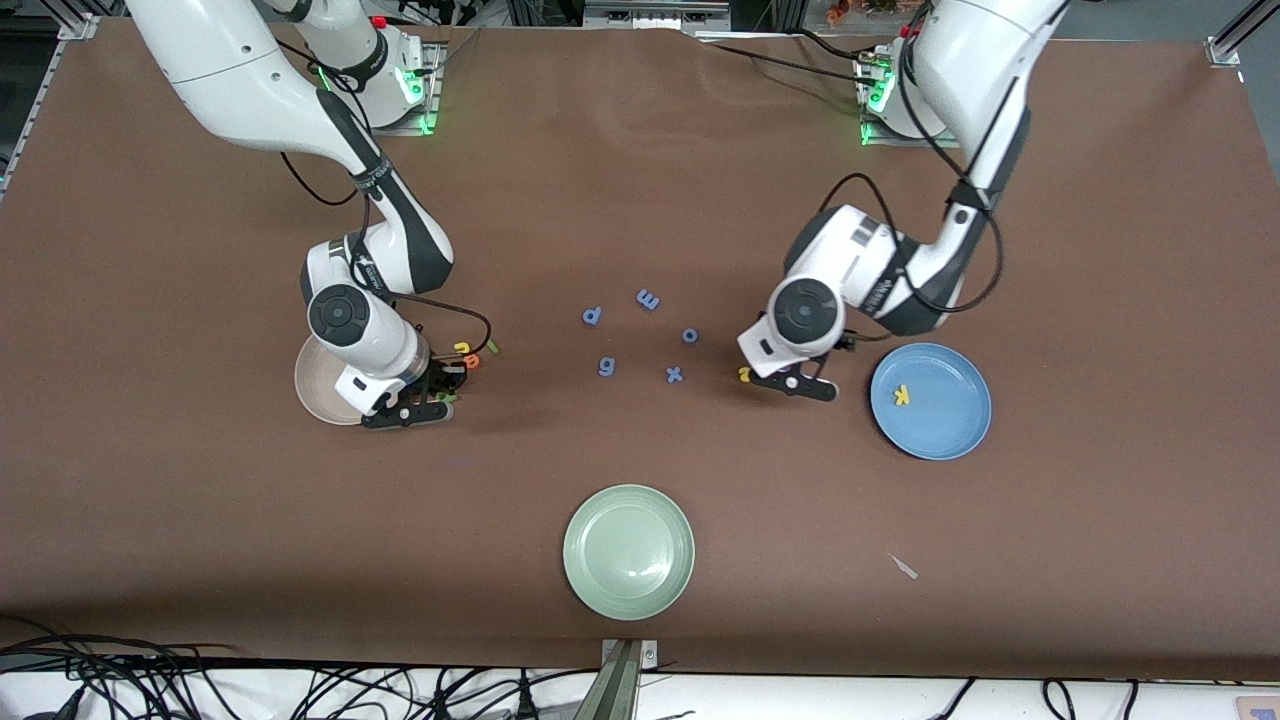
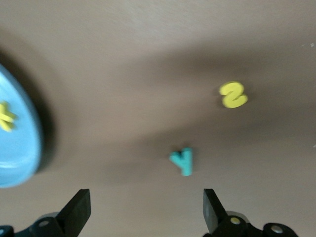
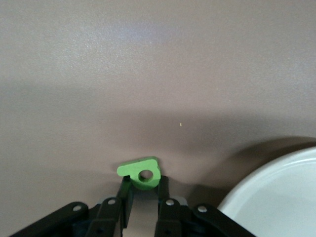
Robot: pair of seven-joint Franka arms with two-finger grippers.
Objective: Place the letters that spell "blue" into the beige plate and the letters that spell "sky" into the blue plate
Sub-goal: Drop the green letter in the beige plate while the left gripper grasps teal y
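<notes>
At mid-left of the front view, beside the beige plate [image 1: 318,392], the right gripper [image 3: 144,193] pinches the green b [image 3: 140,173]. Right of centre, the left gripper [image 2: 147,210] gapes wide over the teal y [image 2: 182,161] and yellow s [image 2: 233,95]; the yellow k [image 1: 901,395] lies in the blue plate [image 1: 950,430].

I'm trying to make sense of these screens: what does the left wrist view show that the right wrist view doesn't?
Only the left wrist view shows the teal y and the yellow s lying on the table, the edge of the blue plate with the yellow k in it, and the left gripper open. Only the right wrist view shows the right gripper closed on a green letter beside the beige plate. Both show the brown tabletop.
</notes>
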